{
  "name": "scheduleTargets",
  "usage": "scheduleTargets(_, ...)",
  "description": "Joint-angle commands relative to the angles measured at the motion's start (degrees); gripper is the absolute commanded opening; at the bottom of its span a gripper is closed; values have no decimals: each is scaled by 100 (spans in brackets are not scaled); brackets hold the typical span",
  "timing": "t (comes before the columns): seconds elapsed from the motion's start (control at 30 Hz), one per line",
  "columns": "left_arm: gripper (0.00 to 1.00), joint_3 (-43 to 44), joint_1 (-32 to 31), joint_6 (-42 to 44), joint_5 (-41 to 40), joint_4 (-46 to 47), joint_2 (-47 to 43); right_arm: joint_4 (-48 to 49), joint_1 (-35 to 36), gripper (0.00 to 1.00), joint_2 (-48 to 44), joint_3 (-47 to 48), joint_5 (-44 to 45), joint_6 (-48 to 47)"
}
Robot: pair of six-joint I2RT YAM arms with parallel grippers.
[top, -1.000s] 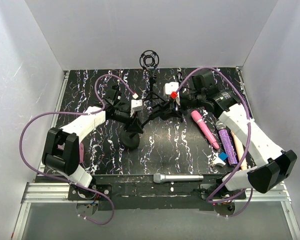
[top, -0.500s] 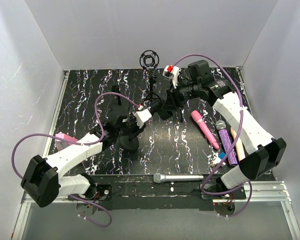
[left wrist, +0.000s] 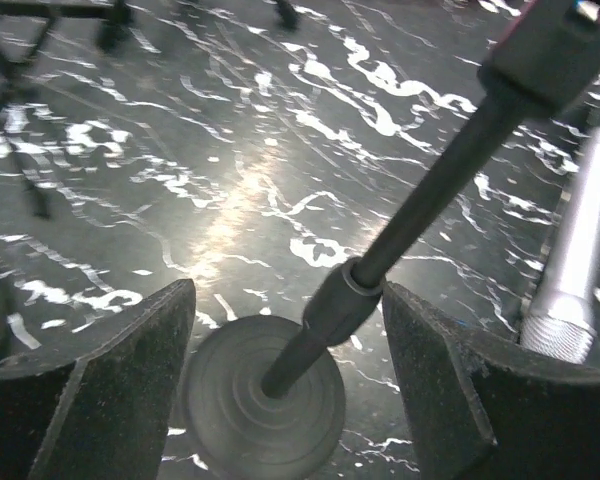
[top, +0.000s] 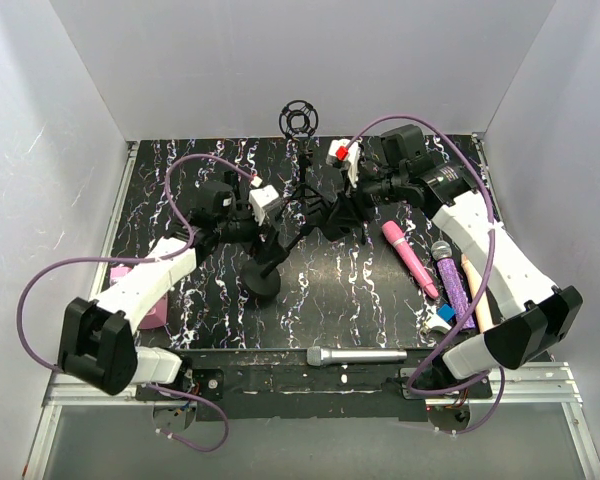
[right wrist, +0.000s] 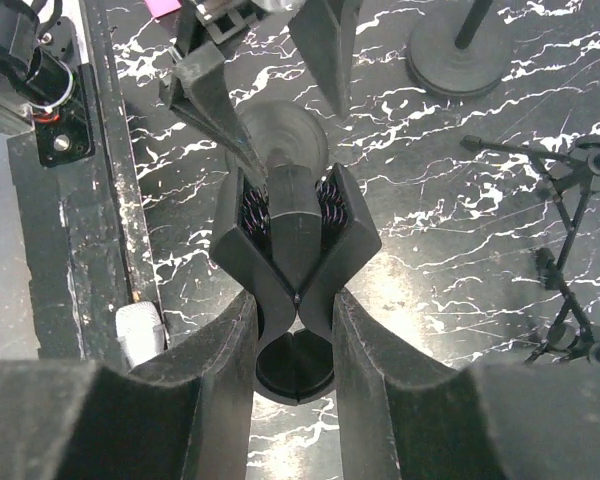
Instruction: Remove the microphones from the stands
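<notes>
Sprung apart since a moment ago, the left gripper (left wrist: 288, 290) straddles the stand (left wrist: 420, 200) untouched, at the tabletop (left wrist: 230, 150) middle. The right gripper (right wrist: 292, 310) is clenched around the black microphone (right wrist: 292, 225) clip.

- Four microphones lie loose: a pink microphone (top: 410, 258), a purple microphone (top: 452, 285) and a cream microphone (top: 473, 285) at right, and a silver microphone (top: 355, 356) at bottom centre.
- Three stands show clearly: two round-base stands (top: 263, 283) and a tripod stand (top: 305, 178).
- One black microphone clip (right wrist: 293, 250).
- One blue-and-white piece (top: 441, 316), lower right.
- One pink object (top: 160, 308), lower left, partly hidden.
</notes>
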Motion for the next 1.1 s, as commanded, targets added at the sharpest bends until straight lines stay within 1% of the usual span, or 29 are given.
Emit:
scheduleTargets(0.0, 70, 186, 199, 622, 1915, -728, 372, 31, 13, 1, -310, -47, -195, -766)
scheduleTargets(0.07, 67, 221, 208, 887, 2154, -808, 512, 14, 13, 1, -319, -29, -195, -863)
scheduleTargets(0.13, 61, 247, 199, 1063, 2295, -808, 670, 31, 13, 1, -319, -21, -186, -925)
scheduleTargets(0.17, 58, 239, 199, 1038, 2339, -695, 732, 40, 13, 1, -319, -29, -195, -908)
scheduleTargets(0.3, 50, 221, 138, 932, 2331, -290, 926, 145, 13, 1, -293, -29, -204, -811)
scheduleTargets(0.4, 40, 116, 85, 774, 2225, 70, 900, 181, 22, 1, -293, -29, -204, -723)
scheduleTargets(0.47, 29, 124, 67, 669, 2164, 167, 926, 198, 22, 1, -302, -21, -152, -618)
scheduleTargets(0.53, 14, 142, -3, 511, 1971, 290, 909, 190, 13, 1, -284, 58, -81, -443)
scheduleTargets(0.57, 4, 90, -38, 354, 1866, 439, 856, 181, 30, 1, -241, 137, -11, -294)
scheduleTargets(0.6, 0, 37, -91, 169, 1517, 675, 778, 129, 22, 1, -197, 277, 85, 65)
scheduleTargets(0.63, 0, -77, -248, -111, 834, 999, 655, 41, 13, 1, -118, 470, 138, 355)
scheduleTargets(0.7, 0, -384, -687, -455, -825, 1702, 374, -231, 31, 1, 75, 891, 323, 865)
scheduleTargets(0.73, 0, -603, -967, -622, -1860, 2219, 225, -389, 57, 1, 207, 1111, 498, 1112)
scheduleTargets(0.77, 0, -805, -1266, -928, -3472, 2955, 136, -608, 83, 1, 330, 1444, 743, 1384)
scheduleTargets(0.8, 0, -894, -1495, -1105, -4427, 3189, 179, -784, 136, 1, 470, 1691, 954, 1578)
scheduleTargets(0.83, 0, -695, -1558, -1316, -4715, 3078, 397, -882, 197, 1, 559, 1833, 1096, 1615)
scheduleTargets(0.87, 0, -502, -1559, -1483, -4727, 2816, 564, -900, 259, 1, 568, 1886, 1158, 1545)
scheduleTargets(0.9, 0, -308, -1550, -1824, -4710, 2596, 722, -874, 337, 1, 542, 1887, 1263, 1432)
scheduleTargets(0.97, 0, -192, -1550, -1968, -4360, 2575, 855, -812, 443, 1, 525, 1922, 1474, 1212)
scheduleTargets(1.0, 11, -227, -1550, -1951, -4158, 2672, 865, -812, 479, 1, 542, 1983, 1562, 1159)
scheduleTargets(1.03, 27, -245, -1559, -1925, -4008, 2733, 856, -830, 479, 1, 594, 2079, 1624, 1115)
scheduleTargets(1.07, 40, -262, -1550, -1916, -3893, 2743, 847, -856, 488, 1, 664, 2202, 1729, 1071)
